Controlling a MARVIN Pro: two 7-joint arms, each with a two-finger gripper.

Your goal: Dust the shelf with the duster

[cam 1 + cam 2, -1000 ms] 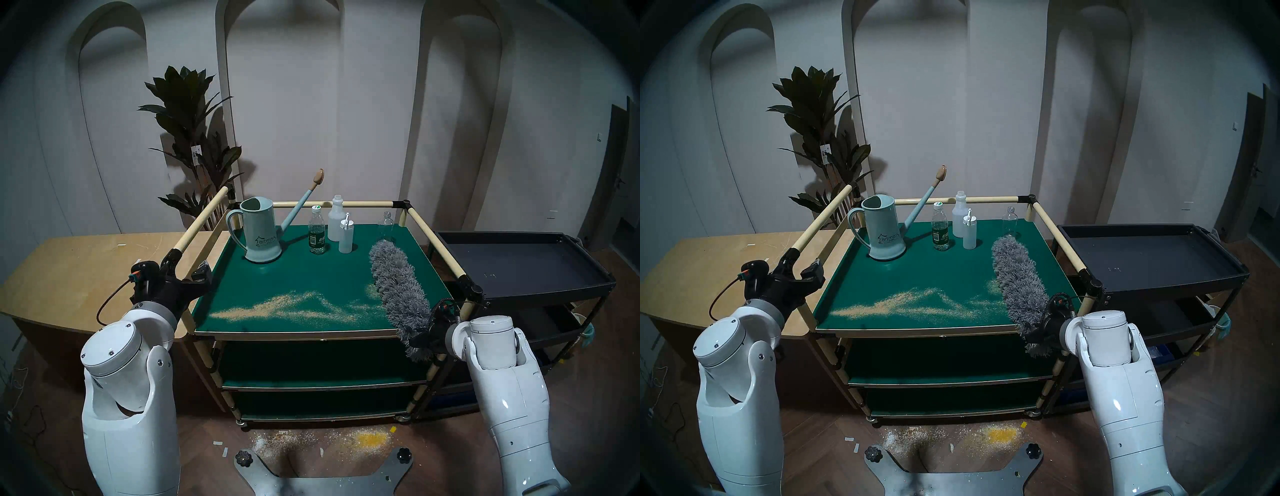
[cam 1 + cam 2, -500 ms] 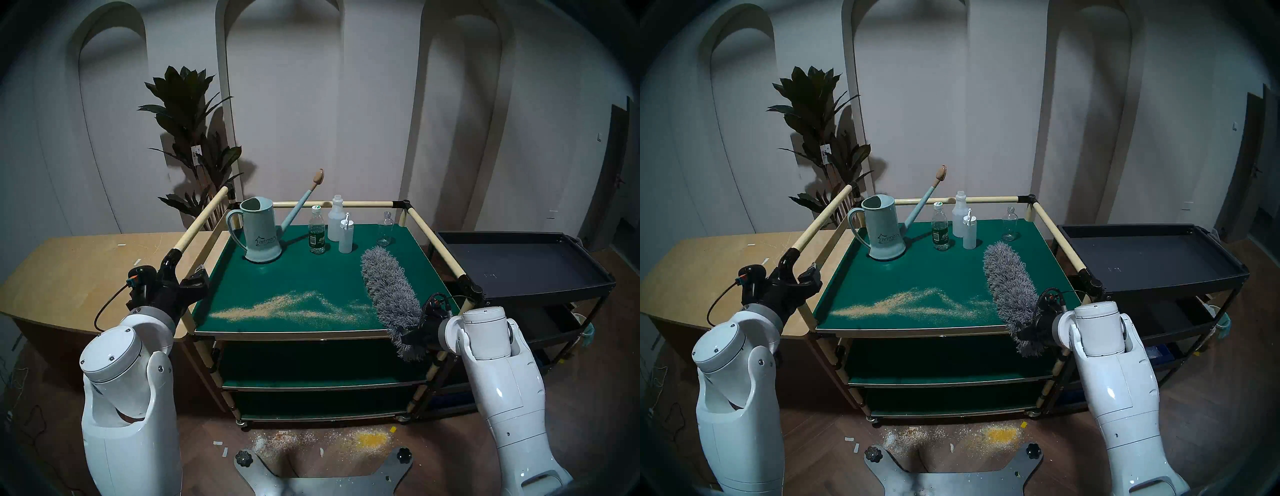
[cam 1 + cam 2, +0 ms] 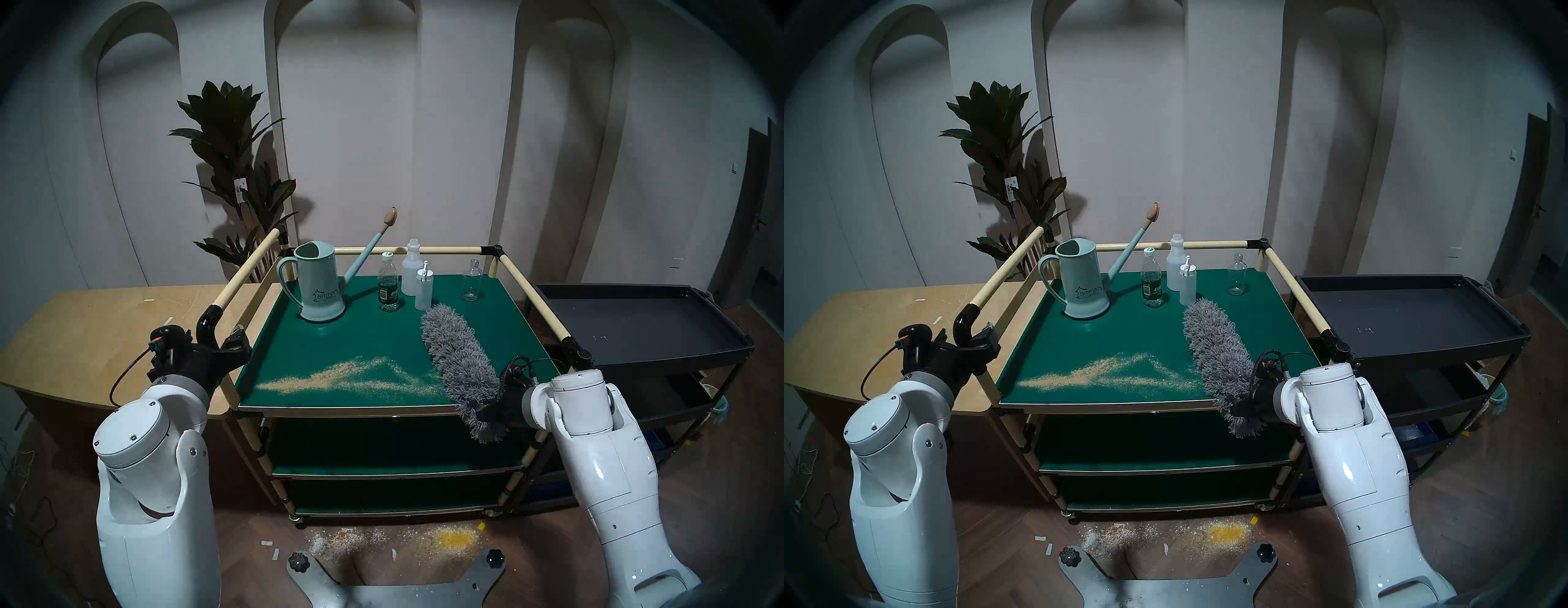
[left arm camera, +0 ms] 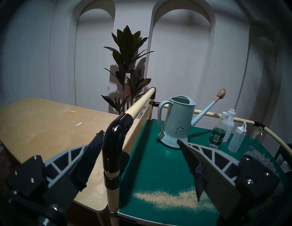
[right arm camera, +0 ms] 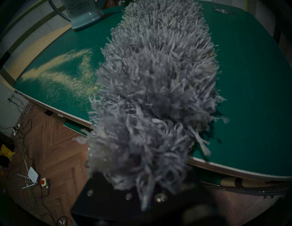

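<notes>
The shelf [image 3: 360,335] is a three-tier rack with green boards and cream rails. Tan powder [image 3: 339,378] lies across the front of its top board. The grey fluffy duster [image 3: 456,361] lies slanted on the right half of that board, its tip close to the white bottles. My right gripper [image 3: 488,414] is shut on the duster's near end at the front edge. In the right wrist view the duster [image 5: 158,86] hides the fingers. My left gripper [image 4: 139,138] is open, its fingers either side of the black pipe joint [image 4: 113,145] at the front-left corner.
A pale blue watering can [image 3: 318,288], a green-label bottle [image 3: 388,288], white bottles [image 3: 418,280] and a clear bottle [image 3: 471,282] stand along the back of the top board. A black tray cart [image 3: 636,322] is at the right, a wooden counter [image 3: 106,331] at the left. Spilled powder [image 3: 424,539] lies on the floor.
My right arm has swept the duster leftward over the top board, its tip going from the clear bottle towards the white bottles. My left gripper has shifted slightly down and left at the corner joint.
</notes>
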